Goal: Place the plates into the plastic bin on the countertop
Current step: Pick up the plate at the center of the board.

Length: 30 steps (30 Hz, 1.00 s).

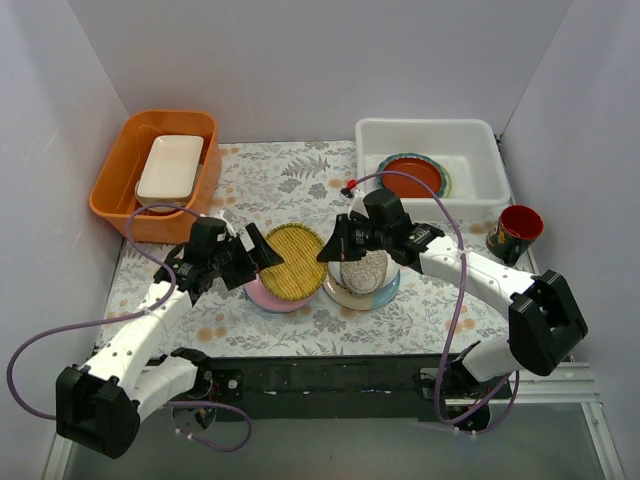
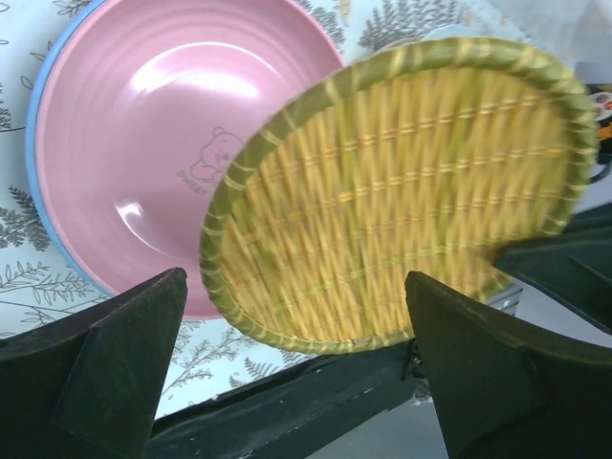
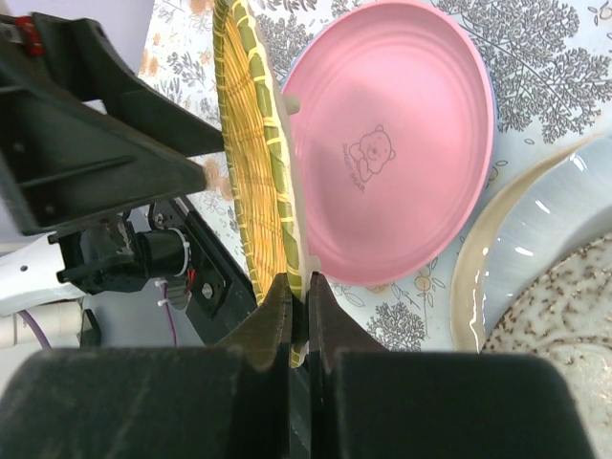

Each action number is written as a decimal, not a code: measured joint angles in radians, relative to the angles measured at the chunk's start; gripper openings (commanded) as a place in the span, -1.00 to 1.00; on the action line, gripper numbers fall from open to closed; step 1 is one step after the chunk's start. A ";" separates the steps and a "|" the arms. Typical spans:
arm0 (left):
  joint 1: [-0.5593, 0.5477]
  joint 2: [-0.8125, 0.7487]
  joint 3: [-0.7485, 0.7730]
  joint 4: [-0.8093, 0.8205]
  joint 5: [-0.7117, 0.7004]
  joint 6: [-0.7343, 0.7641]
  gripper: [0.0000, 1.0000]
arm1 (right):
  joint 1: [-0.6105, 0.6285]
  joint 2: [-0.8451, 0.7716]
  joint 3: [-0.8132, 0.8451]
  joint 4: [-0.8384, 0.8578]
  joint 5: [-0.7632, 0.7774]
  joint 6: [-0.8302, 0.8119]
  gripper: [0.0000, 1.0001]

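Note:
My right gripper [image 1: 328,250] [image 3: 298,287] is shut on the rim of a woven yellow-green plate [image 1: 293,260] [image 3: 253,143] and holds it tilted on edge above a pink plate [image 1: 266,296] [image 3: 392,153] [image 2: 143,143]. The pink plate lies on a light blue one [image 2: 33,143] on the countertop [image 1: 270,180]. My left gripper [image 1: 262,255] [image 2: 295,287] is open, its fingers both on the same side of the woven plate without touching it. A speckled plate [image 1: 365,272] [image 3: 564,325] sits on a cream and blue stack beside them. The white plastic bin [image 1: 425,125] at the back right holds a red-brown plate [image 1: 412,172].
An orange tub [image 1: 120,170] with a white rectangular dish [image 1: 170,165] stands at the back left. A red cup [image 1: 517,228] stands right of the plates, in front of the bin. White walls close in the sides and back.

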<state>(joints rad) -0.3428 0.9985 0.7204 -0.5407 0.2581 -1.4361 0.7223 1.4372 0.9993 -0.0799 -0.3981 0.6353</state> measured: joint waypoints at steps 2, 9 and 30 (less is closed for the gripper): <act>0.000 -0.035 0.000 -0.002 0.001 -0.008 0.96 | 0.000 -0.008 -0.006 -0.007 0.003 0.000 -0.97; -0.001 -0.097 0.000 -0.012 0.002 -0.025 0.96 | 0.000 -0.010 -0.006 -0.042 0.006 -0.011 -0.97; -0.001 -0.097 0.032 -0.024 0.052 -0.042 0.96 | -0.200 -0.010 0.032 -0.101 -0.055 -0.015 -0.97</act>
<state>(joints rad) -0.3435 0.9020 0.7528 -0.5648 0.3103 -1.4780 0.5220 1.4273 1.0313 -0.1810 -0.4526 0.6205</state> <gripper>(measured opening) 0.982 0.066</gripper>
